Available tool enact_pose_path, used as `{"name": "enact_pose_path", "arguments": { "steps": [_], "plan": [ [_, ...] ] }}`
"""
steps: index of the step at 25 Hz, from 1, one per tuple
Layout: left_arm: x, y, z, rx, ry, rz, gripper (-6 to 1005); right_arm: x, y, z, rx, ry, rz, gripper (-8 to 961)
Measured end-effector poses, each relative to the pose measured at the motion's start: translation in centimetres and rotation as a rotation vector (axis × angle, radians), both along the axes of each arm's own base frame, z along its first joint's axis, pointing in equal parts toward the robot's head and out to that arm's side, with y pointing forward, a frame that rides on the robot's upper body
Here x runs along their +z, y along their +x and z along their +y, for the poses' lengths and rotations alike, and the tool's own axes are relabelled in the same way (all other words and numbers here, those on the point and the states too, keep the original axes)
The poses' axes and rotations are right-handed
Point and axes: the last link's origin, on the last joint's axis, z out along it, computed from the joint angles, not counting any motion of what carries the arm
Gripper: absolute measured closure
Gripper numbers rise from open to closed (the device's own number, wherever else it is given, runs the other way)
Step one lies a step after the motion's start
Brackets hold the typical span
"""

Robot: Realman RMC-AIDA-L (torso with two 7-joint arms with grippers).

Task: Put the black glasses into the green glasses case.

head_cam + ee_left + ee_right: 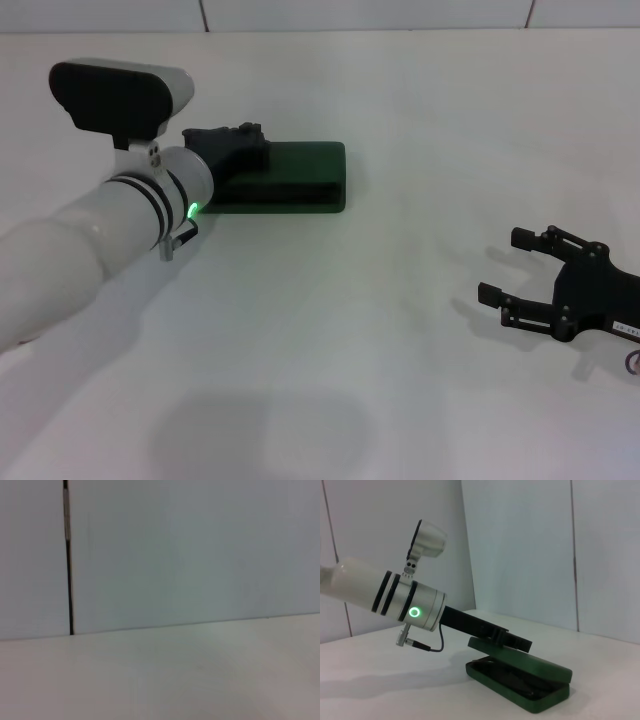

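The left gripper (pixel 512 640) presses on the nearly shut lid of the green case (pixel 300 180) on the table (pixel 400 350), glasses unseen and its fingers shut, while the right gripper (pixel 510 268) idles wide open; a temple could get pinched.

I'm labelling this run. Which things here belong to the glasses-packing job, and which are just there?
Part of the job:
- dark green hard-shell glasses case, lid nearly shut
- left gripper, on the case lid
- black glasses, cannot be made out in the case's dark gap

Just there:
- right gripper, open, parked at the right over the white table
- pale wall panels
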Motion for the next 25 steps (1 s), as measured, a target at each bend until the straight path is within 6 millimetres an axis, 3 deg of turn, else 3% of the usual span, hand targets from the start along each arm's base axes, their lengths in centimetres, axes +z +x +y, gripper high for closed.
{"name": "enact_pose_path", "arguments": {
  "steps": [10,15,21,25],
  "plan": [
    [-0.2,0.1,-0.2,-0.010,0.013,0.008,965,0.0,0.0,0.0,-0.002,-0.001,0.002,95],
    [0.0,1.6,0.1,0.004,-0.041,-0.087,965,0.0,0.0,0.0,-0.002,-0.002,0.004,95],
    [2.2,3.8,1.6,0.004,-0.164,-0.246,964,0.1,-0.1,0.1,-0.004,0.003,0.008,95],
    [4.1,4.8,1.9,-0.091,-0.240,-0.431,964,0.2,-0.1,0.2,-0.006,0.009,0.010,95]
  ]
}}
